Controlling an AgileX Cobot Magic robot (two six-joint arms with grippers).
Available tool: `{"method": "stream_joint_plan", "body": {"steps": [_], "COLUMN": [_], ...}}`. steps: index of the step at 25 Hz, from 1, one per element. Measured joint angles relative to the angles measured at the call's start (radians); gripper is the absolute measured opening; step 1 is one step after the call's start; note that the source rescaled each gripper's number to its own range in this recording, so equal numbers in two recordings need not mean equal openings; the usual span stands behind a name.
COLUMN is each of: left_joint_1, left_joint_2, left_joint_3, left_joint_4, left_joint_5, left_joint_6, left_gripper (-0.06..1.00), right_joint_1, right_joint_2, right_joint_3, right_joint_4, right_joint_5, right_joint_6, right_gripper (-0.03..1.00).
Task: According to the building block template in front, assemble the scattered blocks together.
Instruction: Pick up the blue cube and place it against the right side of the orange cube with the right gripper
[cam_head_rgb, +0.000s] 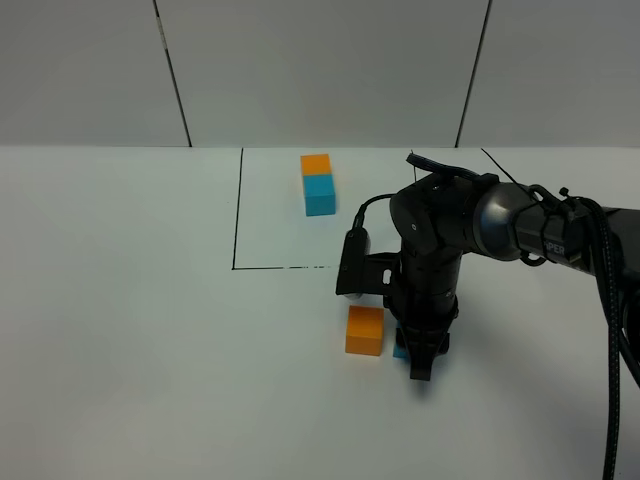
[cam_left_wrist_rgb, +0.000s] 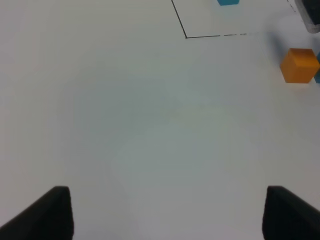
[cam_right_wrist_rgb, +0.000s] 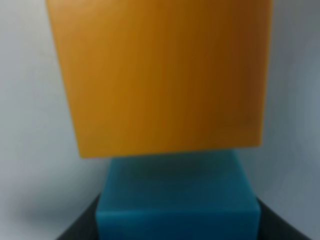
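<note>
Right claw (cam_head_rgb: 421, 360) points straight down at the white bench (cam_head_rgb: 130, 320), closed on a matte cyan-blue cube (cam_right_wrist_rgb: 177, 197). Only its wrist view shows this: dark fingers (cam_right_wrist_rgb: 77, 229) hug both sides of the cube. From the high camera, the arm's bulk hides all but a sliver of that cube. A matte orange cube (cam_head_rgb: 365, 330) sits just beside it; blur hides any gap.

Farther back, inside a thin black outline (cam_head_rgb: 237, 210), lies the small two-cube template bar (cam_head_rgb: 318, 185). Its long axis runs away from the robot, orange end far, cyan end near.

Left claw (cam_left_wrist_rgb: 170, 215), seen only in its own wrist view, hangs wide open and empty over bare bench, well apart from the cubes.
</note>
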Motion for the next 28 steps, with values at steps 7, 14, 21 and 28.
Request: {"method": "stream_joint_plan", "body": {"steps": [7, 14, 21, 28], "left_joint_1": [0.000, 0.000, 0.000, 0.000], "left_joint_2": [0.000, 0.000, 0.000, 0.000], "left_joint_3": [0.000, 0.000, 0.000, 0.000], "left_joint_4": [0.000, 0.000, 0.000, 0.000], "left_joint_5": [0.000, 0.000, 0.000, 0.000], "left_joint_6": [-0.002, -0.002, -0.002, -0.002], "left_gripper": [0.73, 0.73, 0.73, 0.73], "right_joint_1": [0.000, 0.000, 0.000, 0.000], "right_joint_2": [0.000, 0.000, 0.000, 0.000], "right_joint_3": [0.000, 0.000, 0.000, 0.000], "right_joint_4": [0.042, 0.051, 0.064, 0.064], "right_joint_5": [-0.045, -0.053, -0.055, -0.058], "right_joint_6": [-0.026, -0.036, -0.131, -0.184], "right_gripper": [0.00, 0.00, 0.00, 0.00]}}
